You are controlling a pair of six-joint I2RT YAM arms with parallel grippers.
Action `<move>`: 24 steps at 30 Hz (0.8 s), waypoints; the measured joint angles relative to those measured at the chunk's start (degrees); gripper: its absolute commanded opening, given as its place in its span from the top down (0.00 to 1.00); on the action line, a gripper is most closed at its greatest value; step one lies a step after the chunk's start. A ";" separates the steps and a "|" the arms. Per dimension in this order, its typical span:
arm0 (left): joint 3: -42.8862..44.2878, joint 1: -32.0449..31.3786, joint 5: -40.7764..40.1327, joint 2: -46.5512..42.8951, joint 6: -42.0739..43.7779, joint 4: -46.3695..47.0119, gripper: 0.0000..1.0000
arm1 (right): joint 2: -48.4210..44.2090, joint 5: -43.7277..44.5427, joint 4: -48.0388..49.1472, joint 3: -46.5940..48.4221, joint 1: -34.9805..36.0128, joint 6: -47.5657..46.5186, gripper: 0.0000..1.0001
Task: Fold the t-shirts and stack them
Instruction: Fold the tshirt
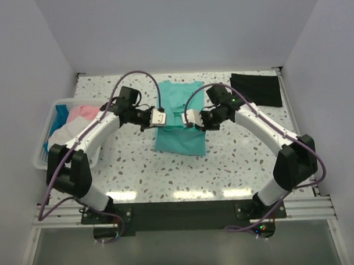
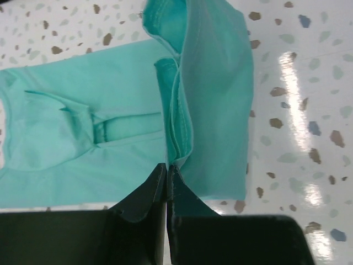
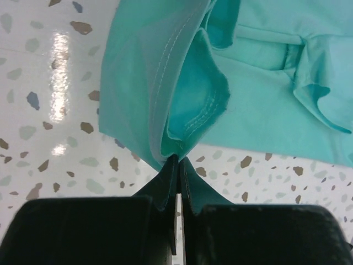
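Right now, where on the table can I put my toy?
Bare table between the teal t-shirt and near edge, and behind, between it and the black t-shirt. Crowded by the basket and where both jaws pinch.

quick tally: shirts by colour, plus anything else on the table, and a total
teal shirt: 1
black shirt: 1
pink shirt: 1
white shirt: 1
blue shirt: 1
basket: 1
Total: 6 things (5 shirts, 1 basket)
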 measured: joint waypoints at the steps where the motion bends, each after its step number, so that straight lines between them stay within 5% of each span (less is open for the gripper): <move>1: 2.08 0.83 0.26 1.40 0.68 -0.79 1.00 | 1.42 -0.26 -0.70 1.95 -0.59 -0.68 1.00; 12: 17.51 4.46 0.70 15.47 5.01 -2.86 1.00 | 17.53 -2.32 -4.94 21.00 -4.66 -5.25 1.00; 24: 28.06 6.12 -0.07 30.18 6.40 -2.73 1.00 | 30.73 -1.73 -4.59 26.62 -6.88 -6.88 1.00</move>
